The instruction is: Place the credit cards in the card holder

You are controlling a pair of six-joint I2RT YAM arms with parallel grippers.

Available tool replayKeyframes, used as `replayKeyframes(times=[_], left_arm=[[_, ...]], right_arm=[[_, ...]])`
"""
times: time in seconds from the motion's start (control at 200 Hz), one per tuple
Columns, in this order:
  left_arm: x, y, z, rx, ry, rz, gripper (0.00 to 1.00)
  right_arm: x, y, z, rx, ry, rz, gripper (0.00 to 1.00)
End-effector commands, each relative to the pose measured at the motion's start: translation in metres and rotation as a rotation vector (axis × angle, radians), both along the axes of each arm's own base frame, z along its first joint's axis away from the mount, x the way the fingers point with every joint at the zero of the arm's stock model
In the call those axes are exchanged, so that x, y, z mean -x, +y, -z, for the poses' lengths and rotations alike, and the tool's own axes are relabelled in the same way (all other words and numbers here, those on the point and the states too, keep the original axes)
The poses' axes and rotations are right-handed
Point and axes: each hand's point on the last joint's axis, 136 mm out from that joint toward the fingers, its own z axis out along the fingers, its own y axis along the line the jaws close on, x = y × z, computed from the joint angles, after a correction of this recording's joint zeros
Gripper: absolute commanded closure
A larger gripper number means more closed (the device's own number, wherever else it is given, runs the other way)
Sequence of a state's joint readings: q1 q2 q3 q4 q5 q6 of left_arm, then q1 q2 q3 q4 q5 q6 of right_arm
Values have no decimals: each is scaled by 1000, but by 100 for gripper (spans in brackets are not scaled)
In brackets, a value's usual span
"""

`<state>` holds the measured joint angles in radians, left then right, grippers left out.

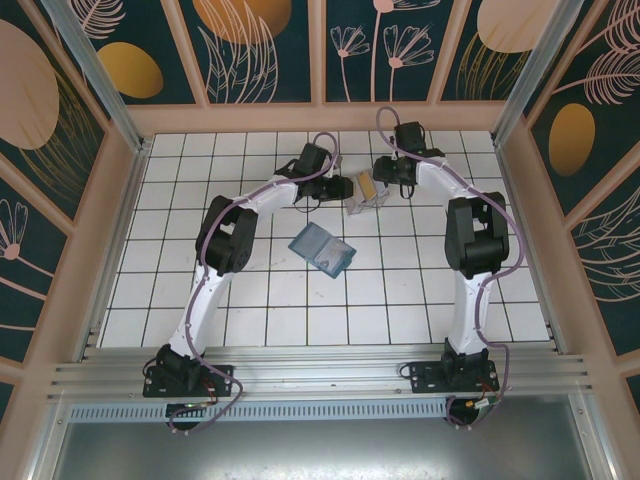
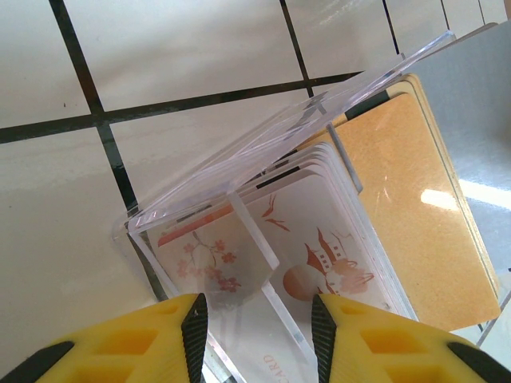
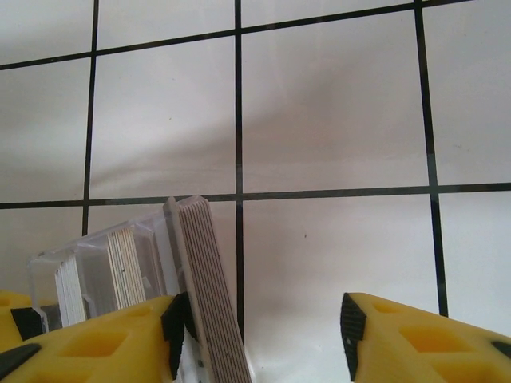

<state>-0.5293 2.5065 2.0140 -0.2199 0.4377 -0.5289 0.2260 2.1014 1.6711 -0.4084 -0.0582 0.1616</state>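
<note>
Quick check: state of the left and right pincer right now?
Left pincer: closed on the clear case of credit cards.
Right pincer: open, nothing gripped.

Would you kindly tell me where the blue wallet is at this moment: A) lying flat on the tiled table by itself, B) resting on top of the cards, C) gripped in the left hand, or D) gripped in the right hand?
A: the wallet lies flat on the table, apart from the cards in the clear case.

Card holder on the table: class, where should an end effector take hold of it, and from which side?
Come straight down from above and pinch the card holder across its shorter width, likely near one free edge: it lies flat and thin, skewed on the table.
</note>
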Motion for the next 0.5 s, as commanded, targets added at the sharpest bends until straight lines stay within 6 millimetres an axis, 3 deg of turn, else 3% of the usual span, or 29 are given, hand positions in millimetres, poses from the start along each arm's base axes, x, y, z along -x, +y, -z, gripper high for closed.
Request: replayKeyframes(times=[0.0, 0.42, 0.495], left_arm=[[15, 14, 33, -83, 91, -27, 59], [15, 14, 34, -82, 95, -27, 59], [15, 14, 33, -81, 93, -28, 59]], right_arm=[[3, -4, -18, -7, -23, -3, 51], [5, 4, -33, -14, -44, -45, 88], [5, 5, -37, -15, -46, -48, 90]])
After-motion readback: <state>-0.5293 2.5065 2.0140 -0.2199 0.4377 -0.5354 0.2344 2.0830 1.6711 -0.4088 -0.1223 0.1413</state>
